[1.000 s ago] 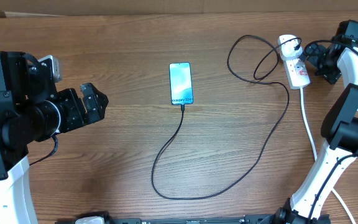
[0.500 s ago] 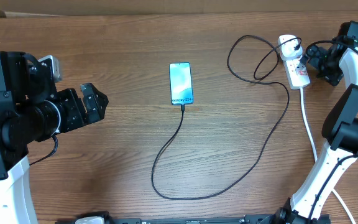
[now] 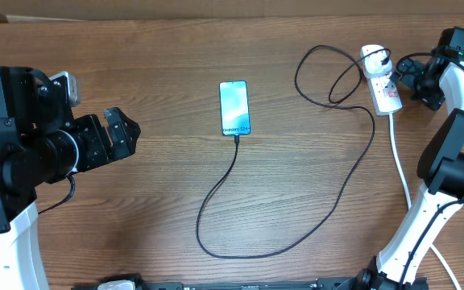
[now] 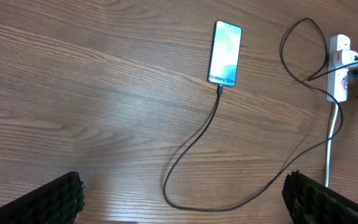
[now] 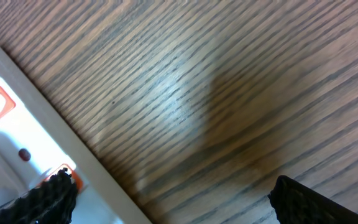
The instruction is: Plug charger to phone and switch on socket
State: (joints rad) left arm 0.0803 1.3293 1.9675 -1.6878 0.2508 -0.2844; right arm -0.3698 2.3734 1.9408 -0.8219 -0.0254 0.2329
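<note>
The phone point(image 3: 234, 107) showed a light blue-white screen with dark lettering. From the phone ran the black charger point(image 3: 235, 151). Right of the phone, the white socket point(image 3: 383, 87) bore red marks. The table point(image 3: 135, 209) was brown woodgrain.

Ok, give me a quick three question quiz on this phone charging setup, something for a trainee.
1. Fill in: the jaws of the left gripper and the right gripper both stand ____.
2. True or false: the charger meets the phone at the short end by the "Galaxy S24+" lettering.
3. Which gripper is close beside the socket? A: left gripper. B: right gripper. C: neither.

Key: 1 open; 2 true; 3 B.
</note>
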